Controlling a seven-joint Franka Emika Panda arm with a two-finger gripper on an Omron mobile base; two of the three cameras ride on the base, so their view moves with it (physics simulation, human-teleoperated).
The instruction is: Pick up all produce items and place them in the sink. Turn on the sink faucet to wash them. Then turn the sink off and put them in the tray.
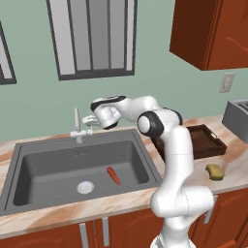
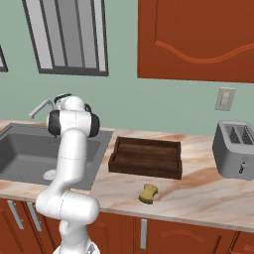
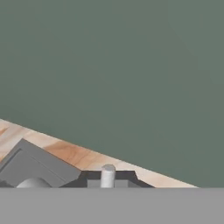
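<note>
Slim tapered red-orange carrot (image 1: 113, 176) lies in matte grey sink (image 1: 29, 169); gripper (image 1: 90, 120) — shut, empty — by silver faucet (image 1: 77, 127).

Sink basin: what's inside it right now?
One small red-orange carrot lies on the sink floor beside the round drain. In the right base view, the arm covers part of the basin.

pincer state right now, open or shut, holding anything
pincer: shut, holding nothing; it sits beside the sink faucet handle, and whether it touches it cannot be told. The carrot lies in the sink.
</note>
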